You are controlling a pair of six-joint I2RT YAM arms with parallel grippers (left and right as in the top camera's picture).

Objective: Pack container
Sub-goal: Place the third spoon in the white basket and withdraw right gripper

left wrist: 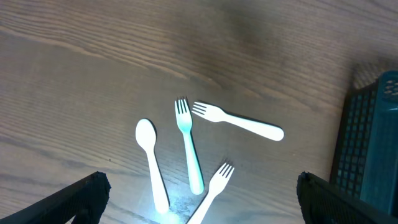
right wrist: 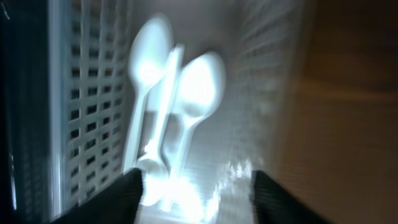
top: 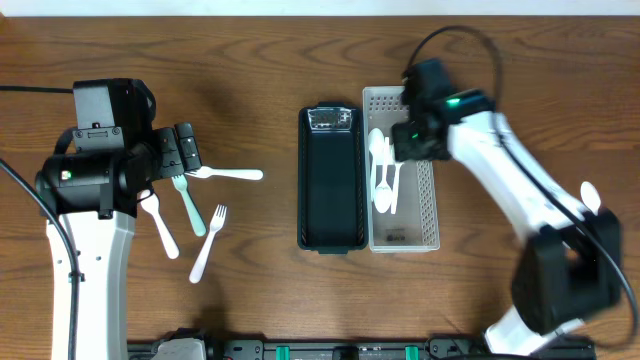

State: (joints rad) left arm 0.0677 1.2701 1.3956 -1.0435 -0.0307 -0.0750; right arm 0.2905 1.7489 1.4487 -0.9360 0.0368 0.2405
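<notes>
white plastic spoons (right wrist: 180, 99) lie heaped in the pale slotted container (top: 428, 215), and the right tool (right wrist: 198, 196) hangs just above them with its fingers spread, pinching nothing. lifting away carelessly could snag a handle and flick a spoon out. the left tool (left wrist: 200, 196), also spread wide, hovers over the loose forks (left wrist: 188, 146) on the counter (left wrist: 93, 62); a skewed pinch may scatter them.

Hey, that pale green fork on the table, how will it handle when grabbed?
The green fork looks like thin, glossy plastic, so it is probably light and a bit slippery. Lying flat on the table, it likely slides rather than rolls if pushed.
</notes>
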